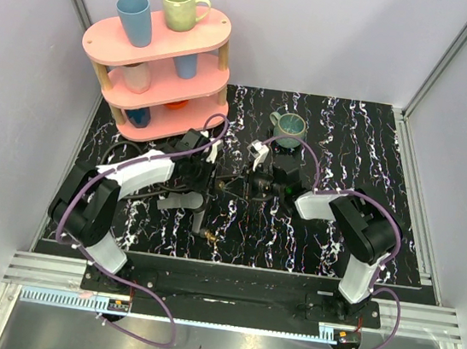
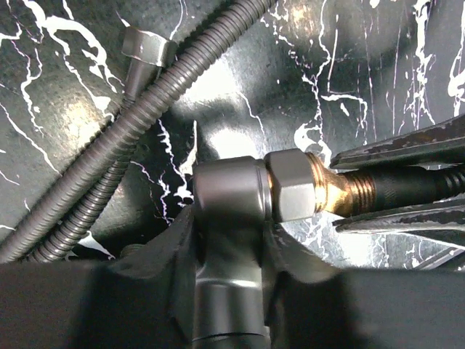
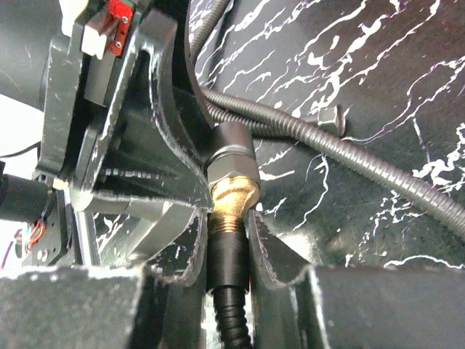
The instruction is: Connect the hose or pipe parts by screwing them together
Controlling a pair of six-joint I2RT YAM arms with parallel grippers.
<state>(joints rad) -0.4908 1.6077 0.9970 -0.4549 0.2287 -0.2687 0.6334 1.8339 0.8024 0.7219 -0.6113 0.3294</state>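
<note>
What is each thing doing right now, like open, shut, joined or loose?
left gripper, shut on the grey fitting
right gripper, shut on the black hose end
brass thread, at the fitting's nut, some thread bare, not screwed fully home
corrugated hose, lying loose on the table, its end unattached
teal mug, upright

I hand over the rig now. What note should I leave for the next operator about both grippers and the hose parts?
Left gripper: shut on the grey stem.
Right gripper: shut on the black hose end.
Parts: the brass fitting on that hose end meets the grey nut of the stem, slightly tilted. Another hose lies on the table.
Done: both parts gripped and brought together.
Left: brass thread shows outside the nut, and I cannot tell whether it has caught. Probably straighten, screw tight, release.
</note>
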